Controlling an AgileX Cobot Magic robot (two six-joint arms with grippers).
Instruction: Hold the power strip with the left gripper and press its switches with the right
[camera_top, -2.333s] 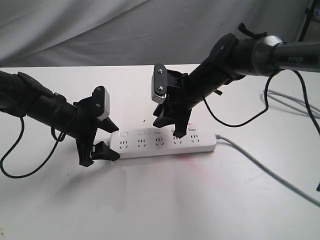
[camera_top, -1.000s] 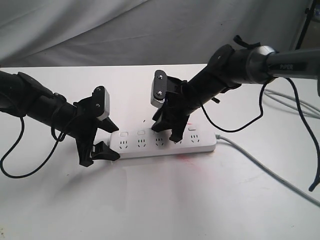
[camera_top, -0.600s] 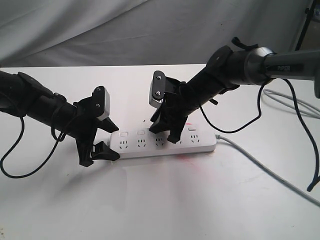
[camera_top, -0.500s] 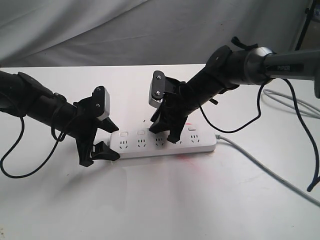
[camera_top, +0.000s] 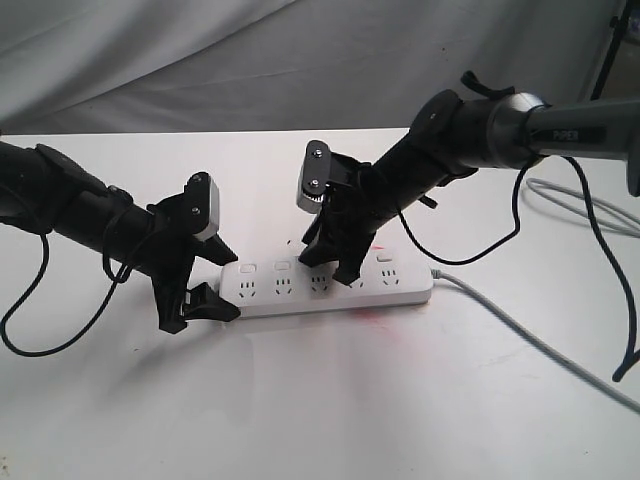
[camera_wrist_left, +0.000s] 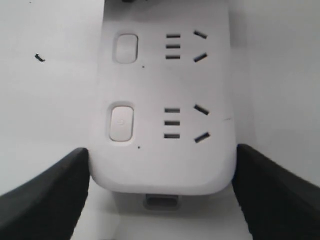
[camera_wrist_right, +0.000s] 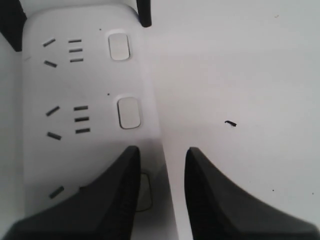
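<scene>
The long flat white plastic power strip (camera_top: 330, 285) lies across the middle of the white counter (camera_top: 320, 400), with its grey cord (camera_top: 520, 330) trailing off toward the counter's right edge. Its small white rounded push switches (camera_wrist_right: 128, 113) run in a row along the far side.

My left tool (camera_top: 226, 283), the black claw on the all-black arm, straddles the strip's free end. In the wrist view its fingers (camera_wrist_left: 45, 200) press against both long sides, so I read it as clamped on the strip.

My right tool (camera_top: 330, 268), the black claw on the shiny grey tube, hangs tilted over the middle of the strip. Its jaws stand slightly apart and hold nothing. In its wrist view one finger (camera_wrist_right: 120, 200) half covers a switch, and two more switches lie clear beyond it toward the clamped end.

The step in hand, as I judge it, is pressing that half-covered switch. To do it well I want one fingertip centred on the button rather than on its rim, then a short push straight down. The narrow gap between the fingers could straddle the strip's edge and slip off. I cannot tell whether the tip touches the button yet.
</scene>
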